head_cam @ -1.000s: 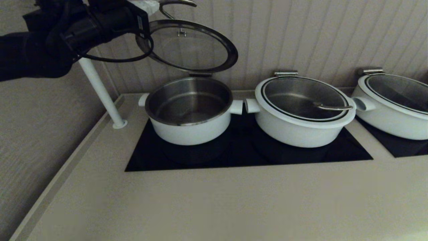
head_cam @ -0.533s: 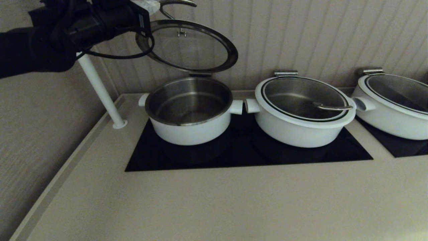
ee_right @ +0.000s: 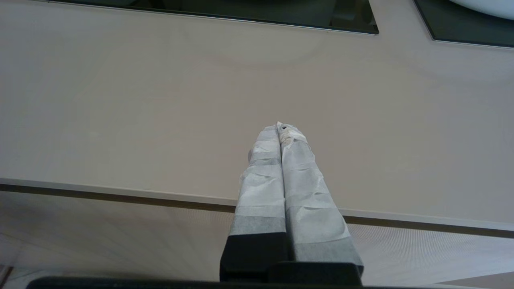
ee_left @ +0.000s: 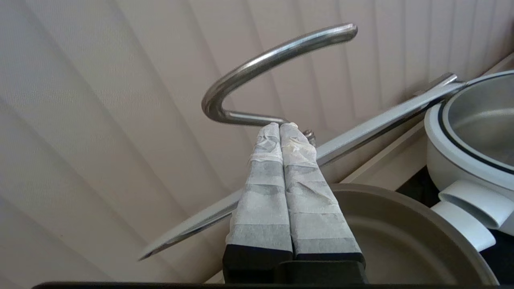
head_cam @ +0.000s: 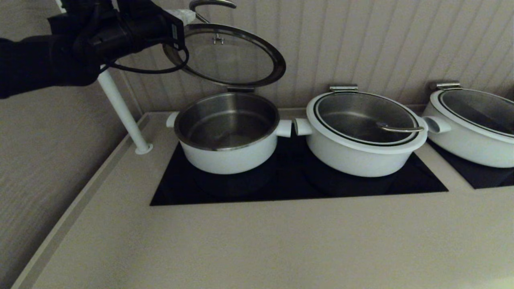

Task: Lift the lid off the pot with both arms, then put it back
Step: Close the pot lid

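Head view: the lid (head_cam: 225, 54) stands tilted open above the pot (head_cam: 228, 134), its back edge near the pot's rear rim at 12 o'clock. The left claw (head_cam: 185, 15) sits at the lid's 10 o'clock, by the steel handle (head_cam: 213, 4). A wider pot (head_cam: 363, 134) stands at the pot's 3 o'clock on the black cooktop (head_cam: 297, 186).

Left wrist view: the left claw (ee_left: 280, 127) is pressed closed, fingertips touching the handle (ee_left: 265, 66) at its base, gripping nothing.

Right wrist view: the right claw (ee_right: 281, 129) is closed and empty, above the bare counter (ee_right: 160, 100).
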### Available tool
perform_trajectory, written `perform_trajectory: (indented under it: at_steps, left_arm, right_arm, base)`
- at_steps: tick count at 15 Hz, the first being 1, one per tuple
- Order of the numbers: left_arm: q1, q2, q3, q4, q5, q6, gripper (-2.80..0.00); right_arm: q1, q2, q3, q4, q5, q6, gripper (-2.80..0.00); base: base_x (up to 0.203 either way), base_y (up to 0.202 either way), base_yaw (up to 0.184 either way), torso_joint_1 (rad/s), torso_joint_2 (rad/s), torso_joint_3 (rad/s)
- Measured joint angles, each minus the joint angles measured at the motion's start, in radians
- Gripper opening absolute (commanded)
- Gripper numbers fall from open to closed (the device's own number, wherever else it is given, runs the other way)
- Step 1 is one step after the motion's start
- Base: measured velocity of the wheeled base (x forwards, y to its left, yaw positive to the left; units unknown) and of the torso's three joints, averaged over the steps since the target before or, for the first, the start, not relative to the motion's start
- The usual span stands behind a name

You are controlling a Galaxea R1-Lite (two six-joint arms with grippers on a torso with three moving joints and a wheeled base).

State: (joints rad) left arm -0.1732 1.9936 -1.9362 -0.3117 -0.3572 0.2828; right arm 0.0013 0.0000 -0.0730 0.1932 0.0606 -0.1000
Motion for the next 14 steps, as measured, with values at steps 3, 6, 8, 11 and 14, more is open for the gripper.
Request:
perform_trajectory:
  at_steps: [3,6,8,11,14]
  left_arm:
    - [0.000,0.010,0.000,-0.003,0.001,0.000,-2.80]
    - [0.000,0.014,0.001,-0.007,0.002,0.001,-2.80]
    - [0.000,0.014,0.002,-0.005,0.002,0.001,-2.80]
    - [0.000,0.012,0.003,-0.002,0.002,0.001,-2.80]
    - [0.000,0.009,0.004,-0.001,0.002,0.001,-2.80]
  right_arm:
    - [0.000,0.000,0.000,0.000,-0.001,0.000,-2.80]
    - [0.000,0.000,0.000,0.000,-0.001,0.000,-2.80]
    - [0.000,0.000,0.000,0.000,-0.001,0.000,-2.80]
    - [0.000,0.000,0.000,0.000,0.000,0.000,-2.80]
    - [0.000,0.000,0.000,-0.001,-0.001,0.000,-2.80]
  base:
    - [0.000,0.000,0.000,0.000,0.00,0.000]
    - [0.000,0.000,0.000,0.000,0.00,0.000]
    - [0.000,0.000,0.000,0.000,0.00,0.000]
    - [0.000,0.000,0.000,0.000,0.00,0.000]
    - [0.000,0.000,0.000,0.000,0.00,0.000]
